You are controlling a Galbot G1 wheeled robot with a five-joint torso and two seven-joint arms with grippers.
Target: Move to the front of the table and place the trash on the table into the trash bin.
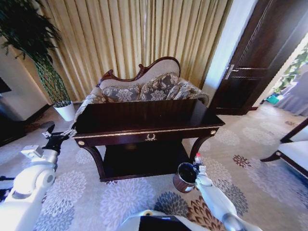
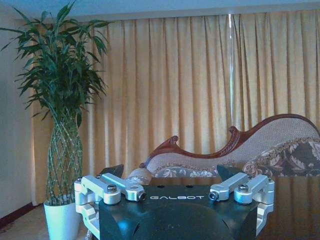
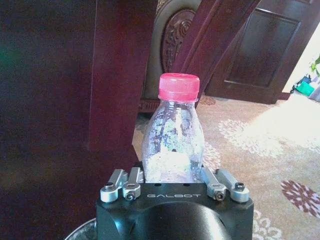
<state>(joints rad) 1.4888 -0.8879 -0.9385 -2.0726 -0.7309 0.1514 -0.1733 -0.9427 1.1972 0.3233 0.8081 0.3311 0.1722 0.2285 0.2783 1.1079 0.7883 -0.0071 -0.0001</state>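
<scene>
Right gripper [image 3: 172, 182] clamps clear ribbed bottle [image 3: 173, 137] | over round bin [image 1: 185, 177], seemingly | left gripper [image 2: 172, 192] released

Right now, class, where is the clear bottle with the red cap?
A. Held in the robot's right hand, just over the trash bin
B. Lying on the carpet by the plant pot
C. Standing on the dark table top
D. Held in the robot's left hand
A: the right hand is shut on the bottle, and the head view shows it by the trash bin rim.
</scene>
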